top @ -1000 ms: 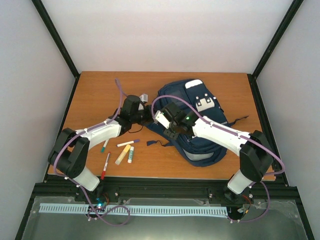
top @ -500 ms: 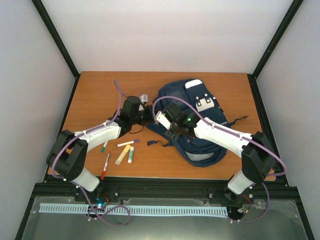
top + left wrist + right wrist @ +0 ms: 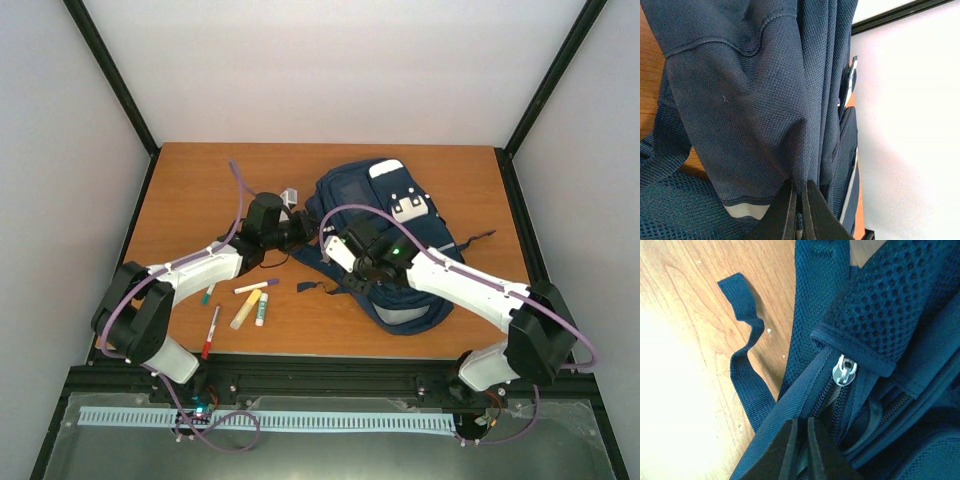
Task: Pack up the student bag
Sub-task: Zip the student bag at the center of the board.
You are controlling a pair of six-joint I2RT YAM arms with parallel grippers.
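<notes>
The left gripper (image 3: 799,192) is clenched on a fold of the student bag (image 3: 740,100). The navy mesh is pinched right between its fingers, and the rest of the panel spreads away beyond them. That pinch looks thin. If the arm pulls harder, the fold could slide out and whatever opening it holds would flop shut.

The right gripper (image 3: 802,426) is nearly shut, its fingers close together at the bag's edge just beside the zipper track. I cannot tell whether it truly has fabric or only presses against it. The zipper pull (image 3: 844,371) sits just beyond the fingertips and to their right, not between them. A tug from here would therefore likely drag the whole bag rather than run the zipper. Two arms pulling apart could also strain the seam or skid the bag across the worktop (image 3: 685,365).

Left of the right gripper, a loose strap (image 3: 746,365) lies curled on the wood, where it could catch a finger on a low sweep.

Farther off, in front and to the left of the left gripper, the pens and markers (image 3: 245,310) lie unpacked. A sliding bag or a swinging elbow could scatter them toward the edge.
</notes>
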